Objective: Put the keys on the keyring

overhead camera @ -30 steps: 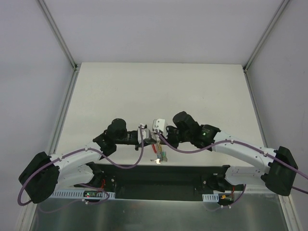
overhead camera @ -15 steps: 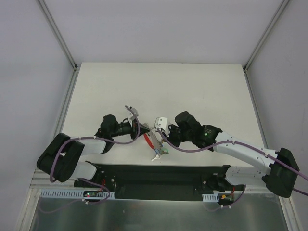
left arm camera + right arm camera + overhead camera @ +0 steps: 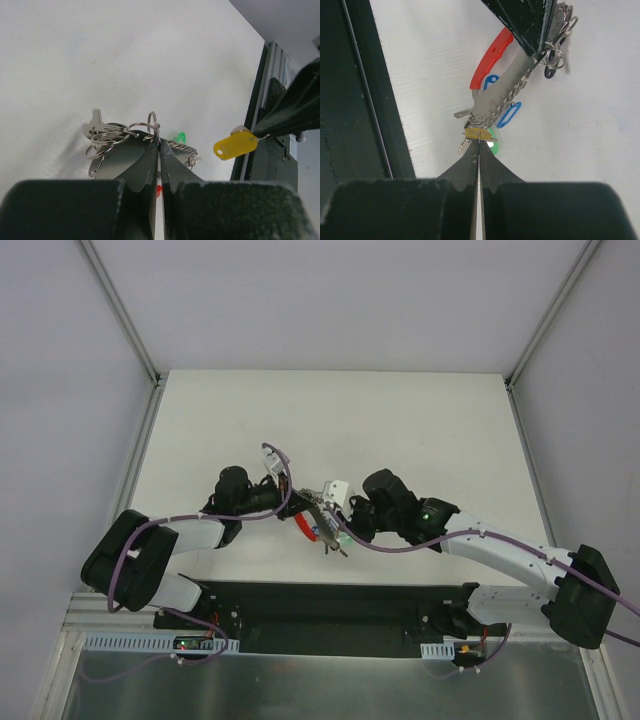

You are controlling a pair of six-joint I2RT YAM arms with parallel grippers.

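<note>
Left claw (image 3: 159, 142) pinches keyring (image 3: 152, 122); right claw (image 3: 479, 147), facing it, pinches yellow key (image 3: 235, 145).

Red band on the keyring (image 3: 490, 57), yellow key tag (image 3: 235, 145), blue key tag (image 3: 509, 115), green key cap (image 3: 178, 136); white table (image 3: 420, 420)

Left arm (image 3: 190, 532) and right arm (image 3: 510, 555): white link shells, black joint housings. Purple cables (image 3: 390, 548) loop along both. Green LED (image 3: 427, 512) on right forearm joint. White camera blocks (image 3: 336, 492) at wrists. Fingers (image 3: 142, 165) dark, flat, tapered blades.
</note>
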